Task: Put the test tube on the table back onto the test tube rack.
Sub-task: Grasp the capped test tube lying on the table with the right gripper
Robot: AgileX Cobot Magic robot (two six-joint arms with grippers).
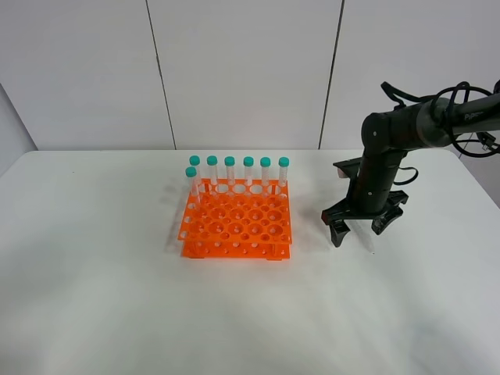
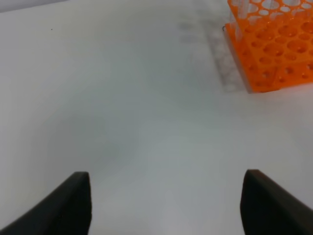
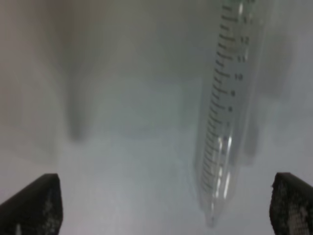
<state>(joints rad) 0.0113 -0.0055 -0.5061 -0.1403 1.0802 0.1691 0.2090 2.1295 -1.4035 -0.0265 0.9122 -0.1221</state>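
Progress is early: the test tube (image 3: 225,122) lies on the tabletop (image 1: 94,273) right of the test tube rack (image 1: 237,223); your right hand (image 1: 361,232) straddles it wide open, gripping nothing. Grasping and racking remain.

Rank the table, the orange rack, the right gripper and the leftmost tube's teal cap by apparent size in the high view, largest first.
1. table
2. test tube rack
3. right gripper
4. teal cap
The gaps are plain; no two look alike.
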